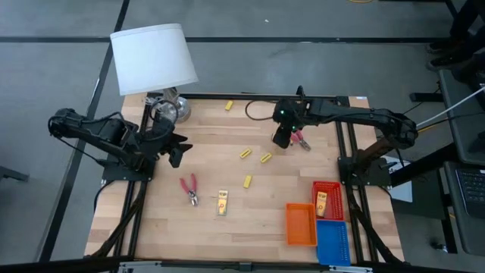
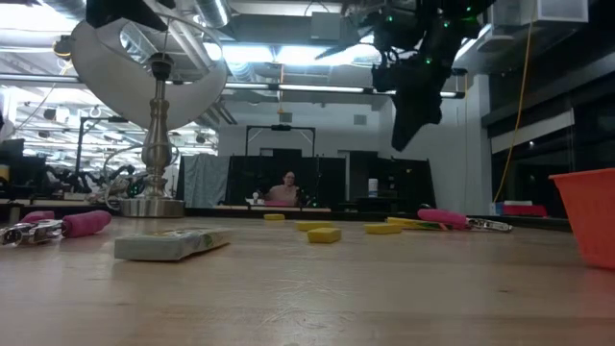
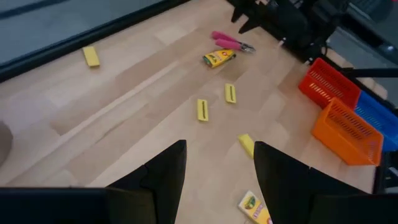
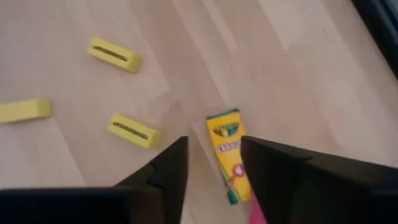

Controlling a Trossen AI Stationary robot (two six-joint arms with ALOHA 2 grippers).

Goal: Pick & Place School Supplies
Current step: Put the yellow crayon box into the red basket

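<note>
We see a yellow crayon pack (image 4: pixel 229 155) lying flat on the counter (image 1: pixel 204 227), well away from the lamp (image 1: pixel 155 64), with red-handled pliers (image 1: pixel 302 142) just beside it. Our right hand (image 1: pixel 282 139) hovers directly above the pack, fingers parted and holding nothing. Our left hand (image 1: pixel 178 150) waits near the lamp, open and empty.

Bright ceiling lights (image 2: pixel 240 53) glare behind the lamp (image 2: pixel 154 67); the table (image 2: pixel 307 288) in front is softly blurred.
</note>
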